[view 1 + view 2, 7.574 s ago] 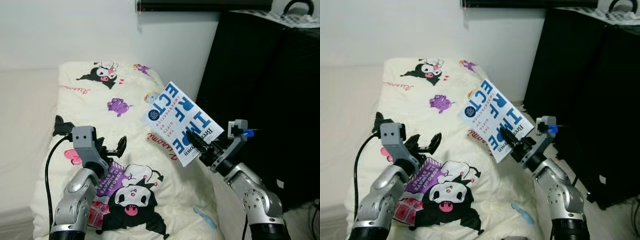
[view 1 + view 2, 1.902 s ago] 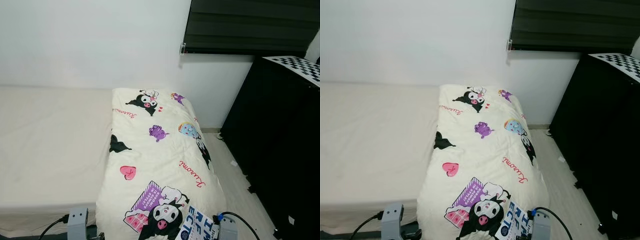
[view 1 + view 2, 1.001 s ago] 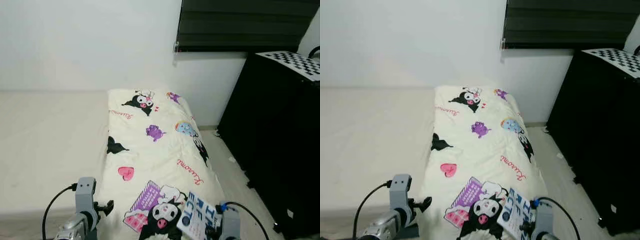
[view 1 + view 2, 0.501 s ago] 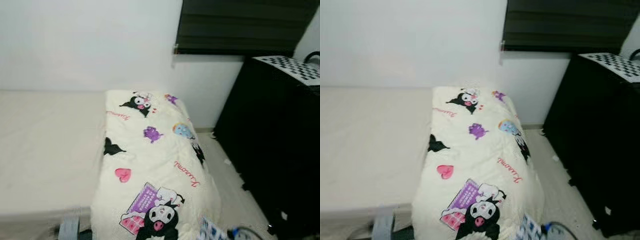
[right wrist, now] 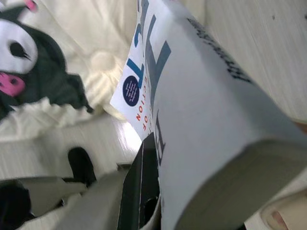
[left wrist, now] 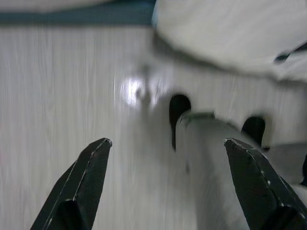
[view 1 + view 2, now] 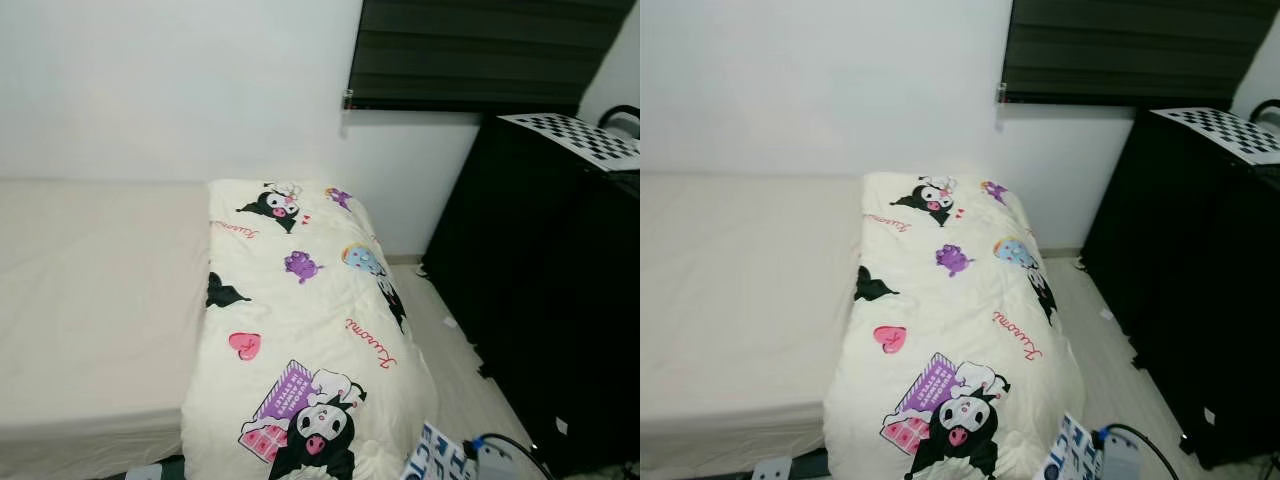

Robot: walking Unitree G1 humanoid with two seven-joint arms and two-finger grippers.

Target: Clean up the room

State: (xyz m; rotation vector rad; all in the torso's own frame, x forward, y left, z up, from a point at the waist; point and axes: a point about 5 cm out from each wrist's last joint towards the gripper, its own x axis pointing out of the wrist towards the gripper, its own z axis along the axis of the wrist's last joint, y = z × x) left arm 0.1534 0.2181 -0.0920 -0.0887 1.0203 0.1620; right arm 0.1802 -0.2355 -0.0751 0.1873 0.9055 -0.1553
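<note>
A white book (image 5: 201, 110) with blue letters is clamped in my right gripper (image 5: 162, 160), which is shut on it; one black finger (image 5: 146, 177) lies along its cover. In the eye views the book's corner (image 7: 430, 462) pokes up at the bottom edge, beside the foot of the cartoon-print comforter (image 7: 300, 310), with the right wrist (image 7: 495, 462) next to it. My left gripper (image 6: 167, 143) hangs low over pale wooden floor, fingers spread wide with nothing between them.
A bare cream mattress (image 7: 90, 290) lies left of the comforter. A tall black cabinet (image 7: 560, 300) with a checkerboard sheet (image 7: 572, 137) on top stands at the right. A narrow strip of floor (image 7: 455, 350) runs between bed and cabinet. A dark blind (image 7: 470, 50) hangs above.
The camera has pulled back and shifted slightly. The right gripper with the book has come down from above the comforter to the bottom edge. The left arm has dropped low.
</note>
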